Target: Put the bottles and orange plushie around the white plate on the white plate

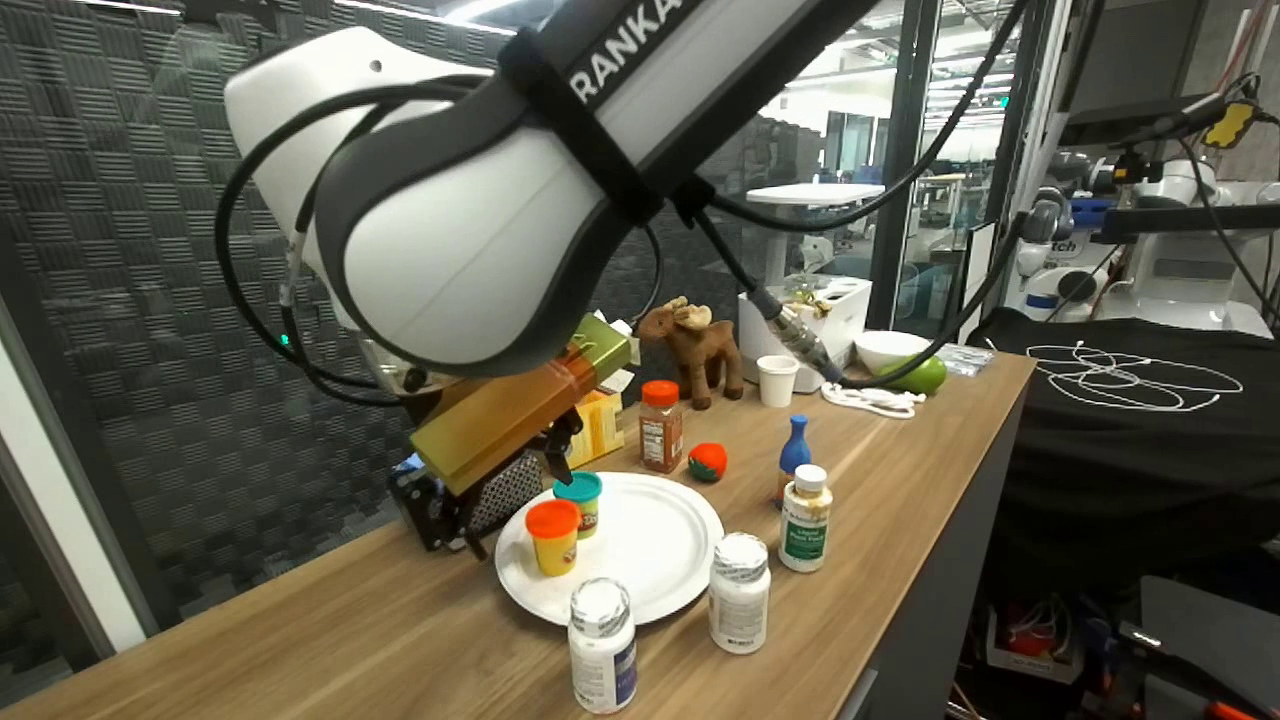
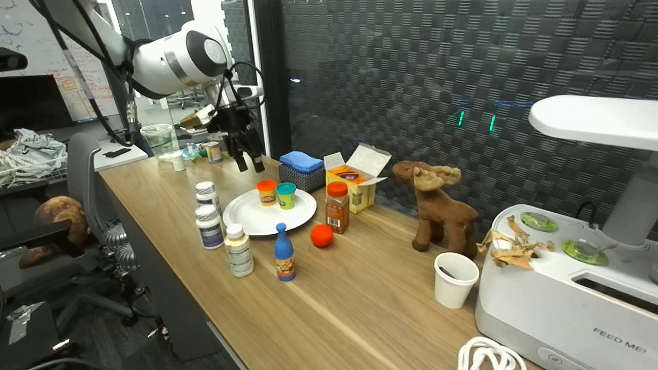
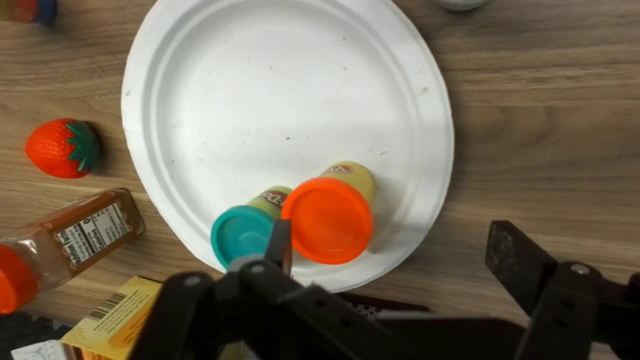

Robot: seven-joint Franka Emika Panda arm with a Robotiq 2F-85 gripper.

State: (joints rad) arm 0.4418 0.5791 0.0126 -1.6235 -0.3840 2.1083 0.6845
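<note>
I had pincer (image 3: pixel 391 240) spread wide above tabletop (image 1: pixel 400 640), near plate (image 3: pixel 290 125). Orange-lidded tub (image 2: pixel 267 193) and teal-lidded tub (image 2: pixel 286 196) stood on plate; three white bottles (image 2: pixel 209 228), blue bottle (image 2: pixel 284 254), strawberry (image 2: pixel 322 235) sat off it, nearby.

Glaring overhead strips (image 1: pixel 482 9), soft shadows on the white plate (image 3: pixel 280 95), wrist view's top-left bottle (image 3: pixel 30 10) seemingly blurred

Wood-grain counter (image 2: pixel 354 293) is carrying 1 white plate (image 1: pixel 640 540), 3 white bottles (image 1: pixel 740 600) near it, 1 blue bottle (image 2: pixel 284 253), 1 strawberry (image 3: pixel 60 148)
</note>
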